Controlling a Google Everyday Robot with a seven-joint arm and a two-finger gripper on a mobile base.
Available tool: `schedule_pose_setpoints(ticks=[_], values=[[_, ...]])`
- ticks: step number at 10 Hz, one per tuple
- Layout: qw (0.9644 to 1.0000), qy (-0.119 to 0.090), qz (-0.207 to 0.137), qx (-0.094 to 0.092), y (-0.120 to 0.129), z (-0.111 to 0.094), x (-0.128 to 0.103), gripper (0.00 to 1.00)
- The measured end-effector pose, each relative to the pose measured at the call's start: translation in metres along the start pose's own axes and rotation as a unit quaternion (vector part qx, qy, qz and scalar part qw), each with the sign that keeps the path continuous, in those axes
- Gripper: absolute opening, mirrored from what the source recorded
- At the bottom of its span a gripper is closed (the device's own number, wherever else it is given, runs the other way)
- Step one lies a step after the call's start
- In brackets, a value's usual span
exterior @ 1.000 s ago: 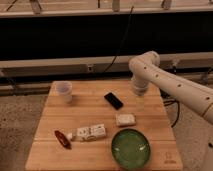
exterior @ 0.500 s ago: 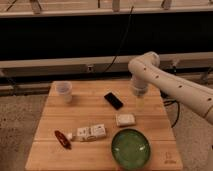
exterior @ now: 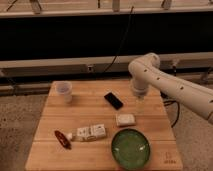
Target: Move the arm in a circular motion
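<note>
The white glossy arm [exterior: 172, 87] with small dark dots comes in from the right edge and bends at a bulbous joint [exterior: 142, 67] above the wooden table [exterior: 45, 150]. Its slim pale tip, the gripper [exterior: 139, 102], points down over the table's right side, just right of a black phone [exterior: 113, 100] and above a small white block [exterior: 125, 119]. Nothing shows in the gripper.
On the table: a clear plastic cup [exterior: 64, 91] at the back left, a green bowl [exterior: 131, 148] at the front right, a white box-shaped pack [exterior: 91, 132] and a red-brown item [exterior: 62, 139] at the front left. A dark wall and rail stand behind.
The arm has hardly moved; its tip stays over the table's right side. The objects on the table are where they were.
</note>
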Motion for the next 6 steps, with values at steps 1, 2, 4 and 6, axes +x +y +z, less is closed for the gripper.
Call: schedule_pose_setpoints(ticks=[1, 2, 4, 6], values=[[1.0, 0.0, -0.004, 0.0, 0.0, 0.0, -0.005, 0.8], [1.0, 0.002, -0.007, 0.001, -0.001, -0.001, -0.008, 0.8], [0.9999, 0.002, -0.015, 0.003, -0.003, -0.001, -0.015, 0.8], [0.9998, 0.004, -0.018, 0.003, -0.001, 0.0, -0.012, 0.8]])
